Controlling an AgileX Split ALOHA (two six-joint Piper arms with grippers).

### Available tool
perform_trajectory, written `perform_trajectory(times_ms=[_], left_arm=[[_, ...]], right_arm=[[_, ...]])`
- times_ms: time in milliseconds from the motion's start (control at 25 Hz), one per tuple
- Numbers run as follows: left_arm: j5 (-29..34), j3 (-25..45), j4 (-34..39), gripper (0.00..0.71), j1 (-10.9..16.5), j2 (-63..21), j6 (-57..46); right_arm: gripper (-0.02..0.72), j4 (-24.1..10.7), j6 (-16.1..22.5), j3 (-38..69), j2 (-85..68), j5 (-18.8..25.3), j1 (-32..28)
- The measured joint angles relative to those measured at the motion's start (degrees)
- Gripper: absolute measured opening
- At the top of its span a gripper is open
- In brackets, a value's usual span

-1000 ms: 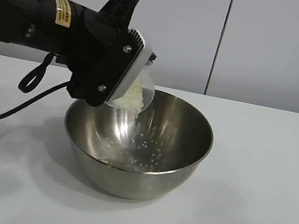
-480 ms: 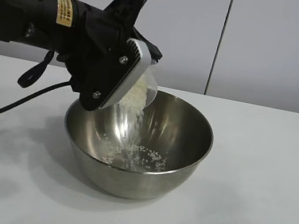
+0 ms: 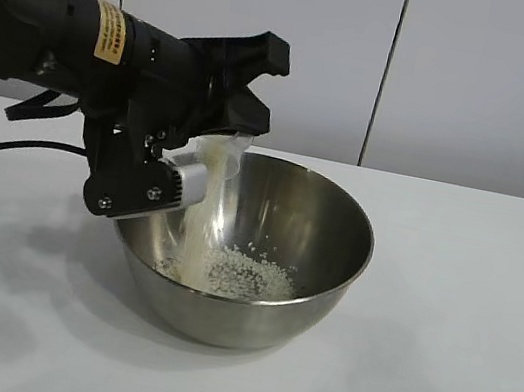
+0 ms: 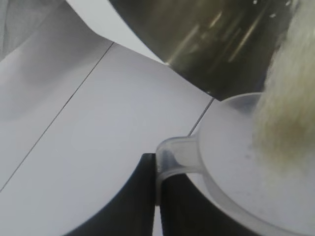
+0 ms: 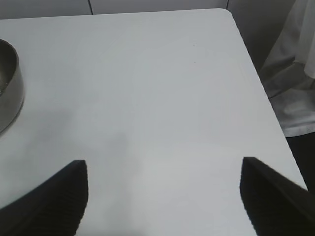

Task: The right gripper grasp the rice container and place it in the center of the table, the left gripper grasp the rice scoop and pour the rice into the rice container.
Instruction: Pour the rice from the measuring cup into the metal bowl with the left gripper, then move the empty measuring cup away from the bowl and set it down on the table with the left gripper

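Since the earlier frame the left end effector [image 3: 217, 153] has rolled further over, so the rice scoop [image 3: 220, 155] is now tipped steeply and the rice [image 3: 238, 273] falls in a thick stream. More grains are piled at the bottom of the rice container [image 3: 325, 299], which stands on the white surface [image 3: 454, 372] near its middle. This end effector is closed on the short handle of the scoop [image 4: 177, 155], above the container's left rim. Well away from the container [image 5: 9, 93], the right end effector [image 5: 165, 196] hangs over the surface, its fingers [image 5: 59, 196] spread wide apart and holding nothing.
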Motion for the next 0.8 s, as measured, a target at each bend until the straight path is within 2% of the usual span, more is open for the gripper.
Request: perform_trajectory(times_ms=[160, 320, 480, 720, 800], left_arm=[[-0.03, 0.0, 0.55, 0.008, -0.2, 0.0, -0.33], [-2.14, 0.0, 0.68, 0.008, -0.2, 0.0, -8.29], [-8.04, 0.0, 0.68, 0.008, -0.2, 0.0, -28.78], [-17.92, 0.0, 0.74, 0.008, -0.25, 0.0, -70.73], [-19.72, 0.0, 0.86, 0.008, -0.24, 0.0, -81.95]], right_arm=[[0.578, 0.0, 0.0, 0.0, 0.0, 0.0, 0.0], [0.578, 0.0, 0.0, 0.0, 0.0, 0.0, 0.0], [0.578, 0.0, 0.0, 0.0, 0.0, 0.0, 0.0], [0.578, 0.0, 0.0, 0.0, 0.0, -0.08, 0.0], [0.578, 0.0, 0.0, 0.0, 0.0, -0.08, 0.0]])
